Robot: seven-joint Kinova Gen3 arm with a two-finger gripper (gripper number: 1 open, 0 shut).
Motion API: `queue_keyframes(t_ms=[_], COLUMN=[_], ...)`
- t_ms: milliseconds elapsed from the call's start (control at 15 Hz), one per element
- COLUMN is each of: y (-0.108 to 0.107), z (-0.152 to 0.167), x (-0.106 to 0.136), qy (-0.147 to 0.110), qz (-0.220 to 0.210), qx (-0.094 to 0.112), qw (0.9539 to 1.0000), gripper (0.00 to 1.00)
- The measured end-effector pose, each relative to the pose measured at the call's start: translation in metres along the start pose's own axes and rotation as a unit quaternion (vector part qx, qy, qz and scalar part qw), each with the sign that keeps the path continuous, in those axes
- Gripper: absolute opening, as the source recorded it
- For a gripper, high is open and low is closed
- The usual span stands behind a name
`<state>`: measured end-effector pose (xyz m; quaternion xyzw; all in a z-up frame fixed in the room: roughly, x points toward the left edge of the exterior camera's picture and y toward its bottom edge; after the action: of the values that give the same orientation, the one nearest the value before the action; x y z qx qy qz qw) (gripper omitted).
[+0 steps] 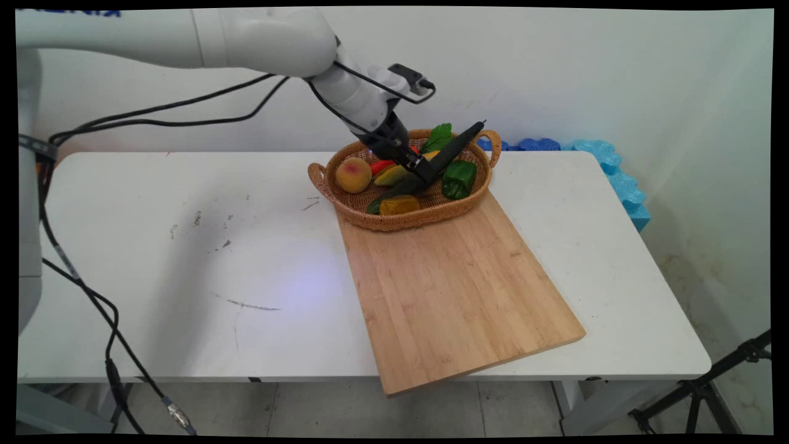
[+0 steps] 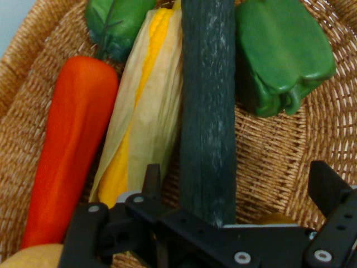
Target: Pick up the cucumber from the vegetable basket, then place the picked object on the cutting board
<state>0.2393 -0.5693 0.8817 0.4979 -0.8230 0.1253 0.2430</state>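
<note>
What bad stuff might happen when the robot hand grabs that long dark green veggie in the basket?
1. The cucumber sits off-centre in the open gripper, close to one finger, so closing might shove or twist it instead of gripping it squarely.
2. The corn lies right against the cucumber beside that finger, so it could get pinched or dragged along.
3. The cucumber is long and tilted, with its high end near the basket handle; it might snag there.

A wicker basket (image 1: 478, 185) sits at the far end of a wooden cutting board (image 1: 456, 290) on the white table (image 1: 185, 259). It contains a peach (image 1: 353, 174), carrot (image 2: 70, 151), corn (image 2: 148, 111), dark cucumber (image 2: 207, 106), green pepper (image 1: 459, 179) and yellow pepper (image 1: 399, 205). Blue foam (image 1: 616, 172) lies behind the table's far right corner.
</note>
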Motion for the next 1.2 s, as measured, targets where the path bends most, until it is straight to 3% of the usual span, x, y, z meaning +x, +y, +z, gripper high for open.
queue_keyframes(t_ms=[533, 600, 1200], y=[0.003, 0.004, 0.007], z=[0.027, 0.029, 0.037], x=[0.003, 0.004, 0.008], qy=[-0.016, -0.016, -0.015], qz=[0.046, 0.05, 0.078], qx=[0.017, 0.018, 0.021], qw=[0.9986, 0.9985, 0.9966], gripper=[1.0, 0.0, 0.0])
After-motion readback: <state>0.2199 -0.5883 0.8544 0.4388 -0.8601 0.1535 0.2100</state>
